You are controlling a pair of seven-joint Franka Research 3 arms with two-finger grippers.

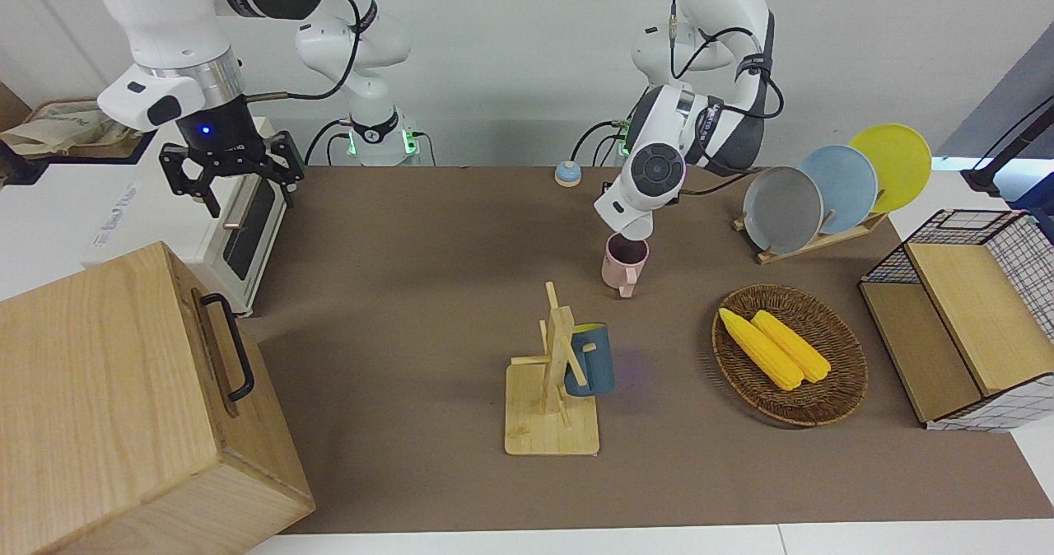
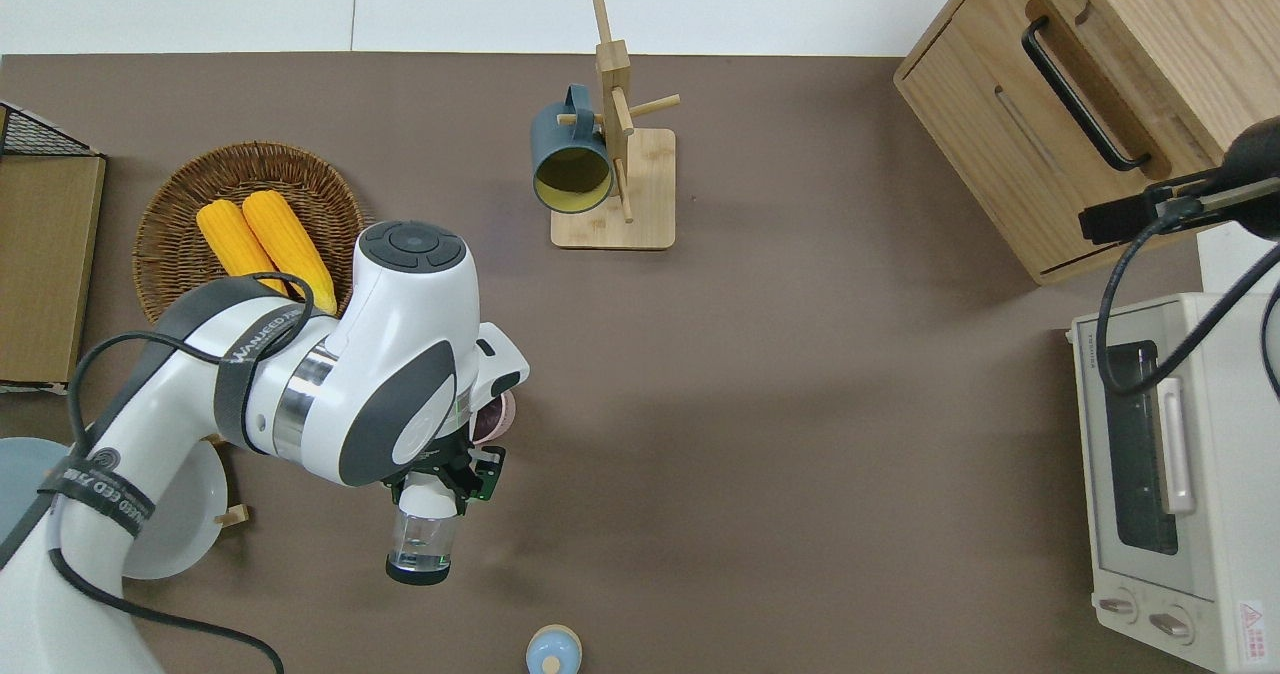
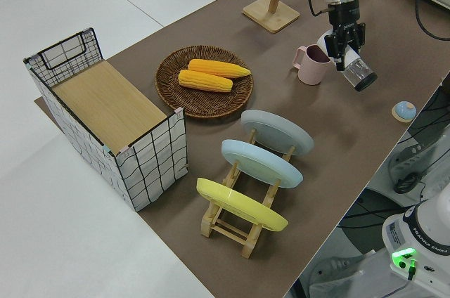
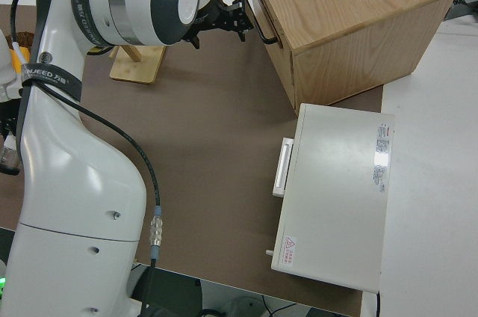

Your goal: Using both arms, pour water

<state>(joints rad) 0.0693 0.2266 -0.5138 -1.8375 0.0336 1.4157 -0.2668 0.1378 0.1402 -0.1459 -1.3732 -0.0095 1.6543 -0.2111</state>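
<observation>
One white-and-clear bottle (image 2: 420, 544), clamped in the left end effector (image 3: 344, 48) and tipped mouth-down over the pink mug (image 1: 624, 264) to pour; right end effector (image 1: 230, 174), fingers apart, parked.

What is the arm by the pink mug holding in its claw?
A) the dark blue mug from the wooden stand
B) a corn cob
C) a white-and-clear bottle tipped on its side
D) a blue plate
C: the left claw grips a white-and-clear bottle lying tilted on its side beside the pink mug; the corn cobs lie in the wicker basket and the dark blue mug hangs on its stand.
</observation>
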